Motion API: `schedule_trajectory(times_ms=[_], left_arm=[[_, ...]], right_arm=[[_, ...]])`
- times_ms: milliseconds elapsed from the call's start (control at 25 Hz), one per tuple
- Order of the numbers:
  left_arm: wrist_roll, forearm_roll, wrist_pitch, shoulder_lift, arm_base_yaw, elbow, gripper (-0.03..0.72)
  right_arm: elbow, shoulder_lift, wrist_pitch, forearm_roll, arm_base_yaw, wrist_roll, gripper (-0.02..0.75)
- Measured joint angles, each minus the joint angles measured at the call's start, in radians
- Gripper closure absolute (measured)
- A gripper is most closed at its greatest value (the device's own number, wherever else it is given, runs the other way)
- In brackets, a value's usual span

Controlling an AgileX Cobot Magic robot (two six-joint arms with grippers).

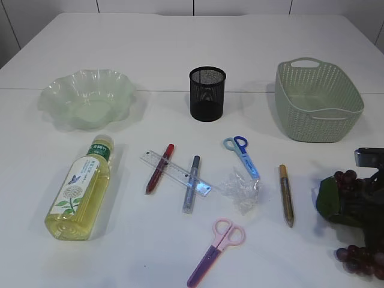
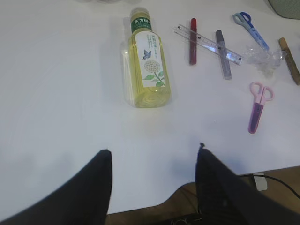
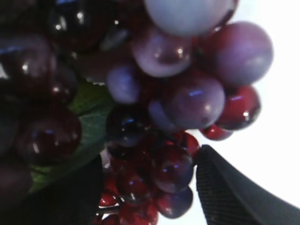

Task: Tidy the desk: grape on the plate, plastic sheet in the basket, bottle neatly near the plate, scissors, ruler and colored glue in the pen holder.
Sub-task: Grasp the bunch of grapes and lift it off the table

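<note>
I am seeing my right hand [image 3: 150,187] sitting down over the grape [image 3: 178,89] bunch at the near right corner of the bench [image 1: 180,48]; its two dark fingers [image 3: 234,192] are standing either side of the lower berries, but whether they are actually gripping I cannot tell. My left hand [image 2: 153,183] is hanging wide apart and holding nothing above the near left edge. The bottle [image 1: 81,189] is lying on its side near the left edge, cap pointing toward the far side, with the pale green plate [image 1: 87,99] sitting beyond it. The black mesh pen holder [image 1: 207,93] is standing around the middle of the far half, and the basket [image 1: 318,99] is resting toward the far right. Across the middle, the clear ruler [image 1: 176,172] is lying slanted, with a red glue pen [image 1: 159,168] and a silver glue pen [image 1: 191,183] crossing it. The blue scissors [image 1: 243,155] are touching the crumpled plastic sheet [image 1: 241,189], a gold glue pen [image 1: 286,195] is lying just right of that, and the pink scissors [image 1: 216,243] are lying by the near edge.
</note>
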Motion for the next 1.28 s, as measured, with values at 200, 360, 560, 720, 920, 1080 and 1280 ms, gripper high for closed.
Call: schedule_trajectory(times_ms=[200, 360, 560, 720, 920, 1080, 1280], left_arm=[[0.000, 0.000, 0.000, 0.000, 0.000, 0.000, 0.265], [0.000, 0.000, 0.000, 0.000, 0.000, 0.000, 0.265], [0.000, 0.000, 0.000, 0.000, 0.000, 0.000, 0.265], [0.000, 0.000, 0.000, 0.000, 0.000, 0.000, 0.265], [0.000, 0.000, -0.016, 0.000, 0.000, 0.000, 0.270], [0.000, 0.000, -0.019, 0.000, 0.000, 0.000, 0.272], [0.000, 0.000, -0.019, 0.000, 0.000, 0.000, 0.272]], right_arm=[[0.000, 0.026, -0.007, 0.023, 0.000, 0.002, 0.246], [0.000, 0.028, -0.011, 0.027, 0.000, 0.002, 0.264], [0.000, 0.028, -0.011, 0.031, 0.000, 0.002, 0.421], [0.000, 0.028, -0.011, 0.033, 0.000, 0.004, 0.538], [0.000, 0.028, -0.005, 0.024, 0.000, 0.002, 0.643], [0.000, 0.015, -0.009, 0.018, 0.000, -0.004, 0.660], [0.000, -0.048, -0.045, 0.010, 0.000, -0.014, 0.673]])
